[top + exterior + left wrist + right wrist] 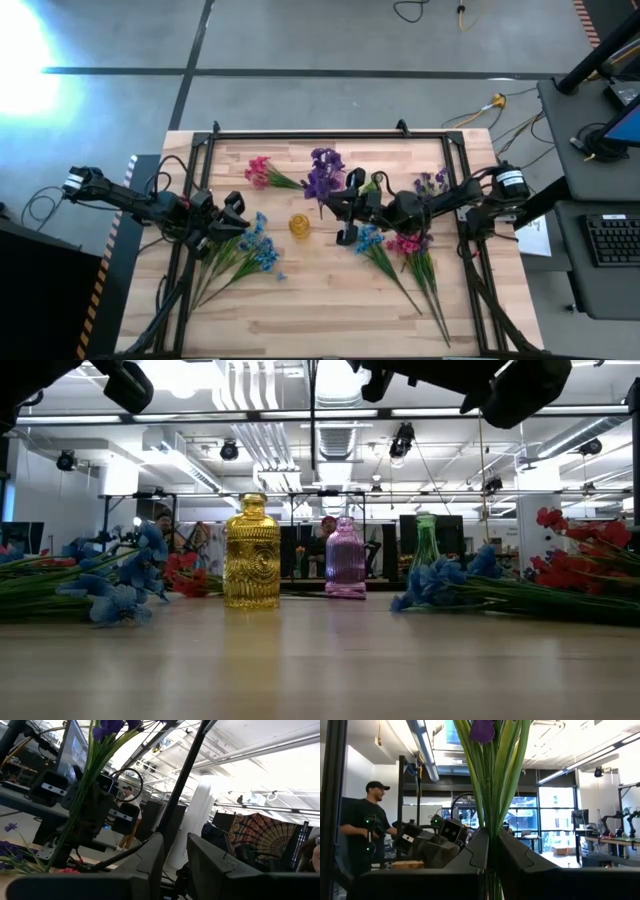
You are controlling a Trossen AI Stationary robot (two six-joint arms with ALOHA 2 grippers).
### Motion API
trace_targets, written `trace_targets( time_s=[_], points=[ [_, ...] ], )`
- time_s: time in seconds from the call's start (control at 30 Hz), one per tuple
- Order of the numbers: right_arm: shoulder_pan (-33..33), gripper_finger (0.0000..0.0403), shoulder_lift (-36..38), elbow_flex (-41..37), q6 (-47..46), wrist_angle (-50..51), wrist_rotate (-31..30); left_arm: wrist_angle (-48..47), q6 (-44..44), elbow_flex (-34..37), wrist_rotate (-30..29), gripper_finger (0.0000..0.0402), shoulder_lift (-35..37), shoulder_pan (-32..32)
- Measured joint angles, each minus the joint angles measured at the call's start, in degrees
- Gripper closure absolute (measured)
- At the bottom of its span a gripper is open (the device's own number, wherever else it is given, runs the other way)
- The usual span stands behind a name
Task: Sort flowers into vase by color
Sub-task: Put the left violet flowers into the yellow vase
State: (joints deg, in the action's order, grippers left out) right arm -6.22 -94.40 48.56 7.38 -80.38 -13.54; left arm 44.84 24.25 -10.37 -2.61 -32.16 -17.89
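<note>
On the wooden counter (330, 300), the squat yellow glass vase (299, 225) stands near the middle. The pink glass vase (345, 558) and the slim green glass vase (426, 542) stand farther back in the low view. Blue sprigs (255, 250) lie to its left, beside the left claw (236, 212). The right claw (350, 190) hangs right of it, closed around purple sprigs (322, 172). Red-pink sprigs (260, 172) lie at the back left.

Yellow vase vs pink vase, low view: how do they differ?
Colour: the yellow vase is golden, the pink vase pinkish-purple. Size in the picture: the yellow vase looks taller and wider than the pink vase. Pattern: the yellow vase has a round embossed motif, the pink vase vertical ribs. Both stand upright on the table, glassy, with no flowers in them.
</note>
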Motion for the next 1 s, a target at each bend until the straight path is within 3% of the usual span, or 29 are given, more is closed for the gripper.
trace_targets(
  time_s=[1.0],
  points=[
    [0.28, 0.0385, -5.34, 8.75, -1.33, 0.00, 0.00, -0.43, 0.02, 0.00, 0.00, 0.0327, 0.00, 0.00]
  ],
)
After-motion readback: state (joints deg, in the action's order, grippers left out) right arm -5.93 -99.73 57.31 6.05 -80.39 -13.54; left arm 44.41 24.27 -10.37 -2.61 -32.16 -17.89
